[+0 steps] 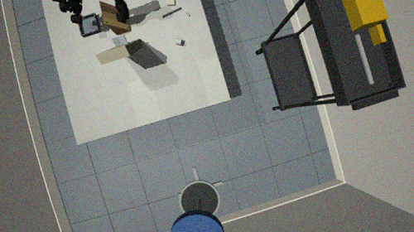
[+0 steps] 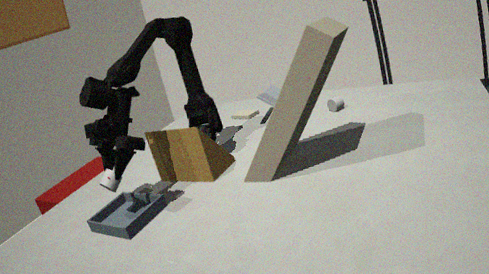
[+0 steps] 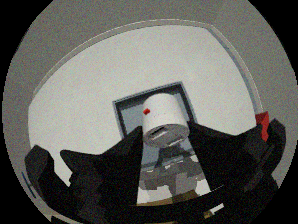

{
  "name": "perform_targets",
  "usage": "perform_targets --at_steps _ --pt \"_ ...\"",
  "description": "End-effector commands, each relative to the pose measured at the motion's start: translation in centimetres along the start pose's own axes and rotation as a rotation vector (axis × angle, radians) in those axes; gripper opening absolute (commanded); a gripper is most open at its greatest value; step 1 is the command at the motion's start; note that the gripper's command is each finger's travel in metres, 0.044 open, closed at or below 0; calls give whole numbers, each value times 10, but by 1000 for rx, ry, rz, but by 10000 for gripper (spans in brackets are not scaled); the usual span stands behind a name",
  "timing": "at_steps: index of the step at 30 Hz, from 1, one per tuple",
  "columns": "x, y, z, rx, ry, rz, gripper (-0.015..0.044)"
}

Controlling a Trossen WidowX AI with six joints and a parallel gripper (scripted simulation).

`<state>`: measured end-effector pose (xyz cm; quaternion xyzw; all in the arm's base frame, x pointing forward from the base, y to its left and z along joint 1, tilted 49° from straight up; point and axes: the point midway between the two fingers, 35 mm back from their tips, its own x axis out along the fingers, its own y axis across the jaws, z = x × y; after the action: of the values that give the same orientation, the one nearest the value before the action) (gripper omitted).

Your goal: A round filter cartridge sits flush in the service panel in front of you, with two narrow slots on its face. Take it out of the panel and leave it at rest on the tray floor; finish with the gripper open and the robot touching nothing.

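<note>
White cartridge (image 2: pixel 110 181), hand-held (image 2: pixel 116 173), tilted above grey tray (image 2: pixel 112 223).

On the table (image 2: pixel 294 231), the tray (image 2: pixel 111 221) lies nearest the left edge, with the wedge-shaped panel (image 2: pixel 186 154) just behind and to its right. The gripper (image 2: pixel 115 173) hangs above the tray, holding the cartridge (image 2: pixel 109 181) over its floor. Right of the panel a long slab (image 2: pixel 293 99) leans tilted, and a small cylinder (image 2: pixel 335 104) lies farther back.

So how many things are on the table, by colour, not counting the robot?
White: 2, the filter cartridge in the gripper and a small cylinder
Grey: 1, the tray
Wood brown: 1, the service panel
Beige: 2, leaning plank, small block
Dark: 1, a thin bar
Total: at least 7
</note>
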<state>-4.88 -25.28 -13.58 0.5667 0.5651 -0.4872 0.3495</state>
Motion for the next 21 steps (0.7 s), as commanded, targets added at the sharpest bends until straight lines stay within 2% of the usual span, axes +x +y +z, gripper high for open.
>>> perform_targets --at_steps 1,8,12,21 --pt "18 -2 -10 5 6 -6 0" --pt "50 -2 -31 5 7 -7 0" --pt "56 -2 -36 5 7 -7 0" --pt "52 -1 -35 9 19 -3 236"
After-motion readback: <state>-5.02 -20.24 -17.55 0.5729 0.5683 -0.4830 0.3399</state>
